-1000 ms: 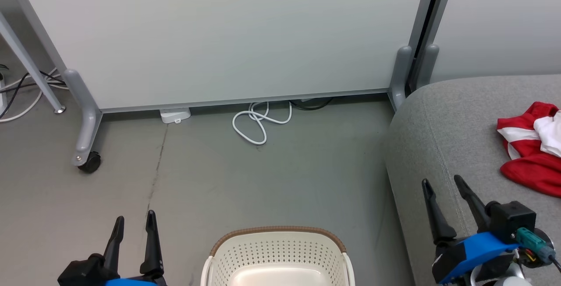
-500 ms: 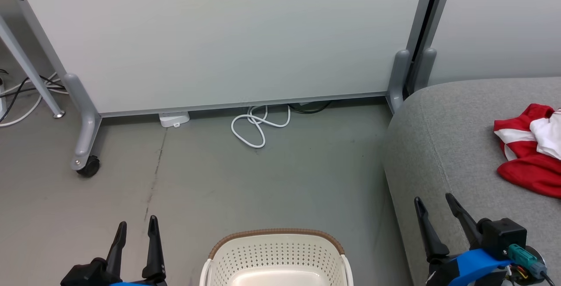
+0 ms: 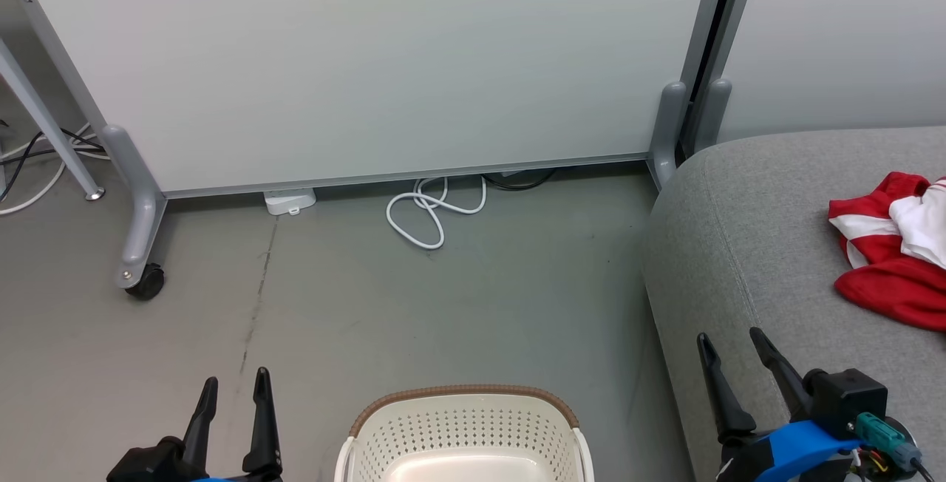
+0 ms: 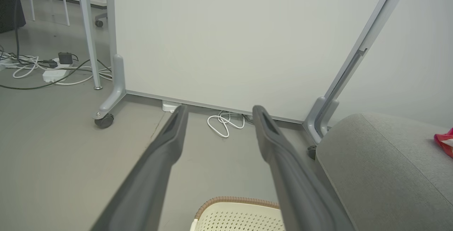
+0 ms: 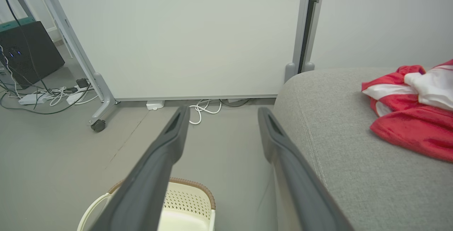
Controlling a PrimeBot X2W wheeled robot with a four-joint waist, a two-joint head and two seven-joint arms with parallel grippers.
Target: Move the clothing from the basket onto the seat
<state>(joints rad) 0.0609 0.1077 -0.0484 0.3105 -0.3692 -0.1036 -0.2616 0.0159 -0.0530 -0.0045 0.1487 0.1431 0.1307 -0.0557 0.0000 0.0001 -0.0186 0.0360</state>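
Note:
Red clothing [image 3: 890, 260] with white stripes lies bunched on the grey seat [image 3: 746, 245] at the right; it also shows in the right wrist view [image 5: 410, 107]. The cream basket [image 3: 462, 430] with a brown rim stands on the floor at the bottom centre, and the part of its inside that shows holds no fabric. My left gripper [image 3: 235, 382] hangs open to the left of the basket. My right gripper [image 3: 730, 338] is open over the seat's front left part, well short of the clothing. Nothing sits between either pair of fingers.
A white partition panel on grey wheeled feet [image 3: 140, 245] stands behind the floor area. A coiled white cable [image 3: 429, 212] and a white power strip [image 3: 290, 199] lie at its base. More cables [image 4: 42, 69] lie at the far left.
Both grippers have dropped lower in the head view, the right one more. The camera has shifted slightly, so the clothing and seat sit a little further left.

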